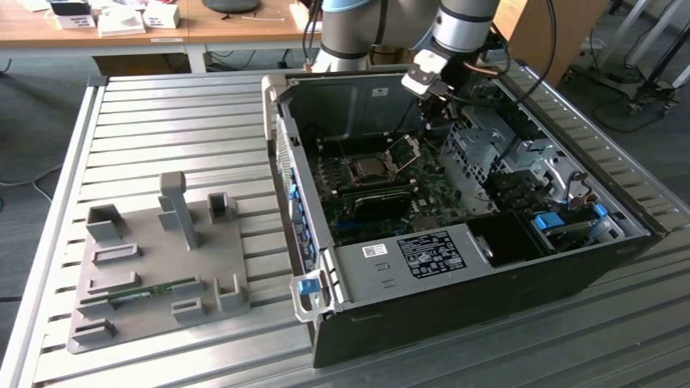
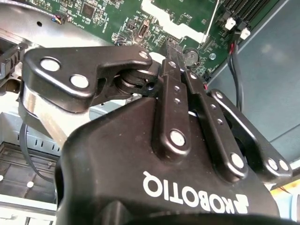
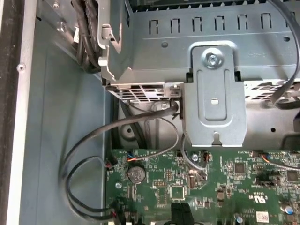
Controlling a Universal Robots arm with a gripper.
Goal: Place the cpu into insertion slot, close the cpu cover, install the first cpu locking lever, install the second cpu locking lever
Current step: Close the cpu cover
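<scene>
Robot gripper (image 1: pixel 435 109) hangs over the far end of an open computer case (image 1: pixel 485 283), fingers pressed together with nothing seen between them.

The cpu (image 1: pixel 372 167) lies flat in its socket on the green board (image 1: pixel 429 190) near the middle of the case, well apart from the gripper. The cpu cover (image 1: pixel 406 149) stands tilted up at the socket's edge toward the exterior view's right, not yet shut over the chip. In the second wrist view the black fingers (image 2: pixel 174 89) meet at their tips, with the board beyond them. In the first wrist view a round coin battery (image 3: pixel 136 175) sits on the board near looping black cables (image 3: pixel 84 154) and a grey metal bracket (image 3: pixel 213 101). The case rests on a slatted metal table (image 1: pixel 161 121), beside a grey fixture tray (image 1: pixel 151 267).
</scene>
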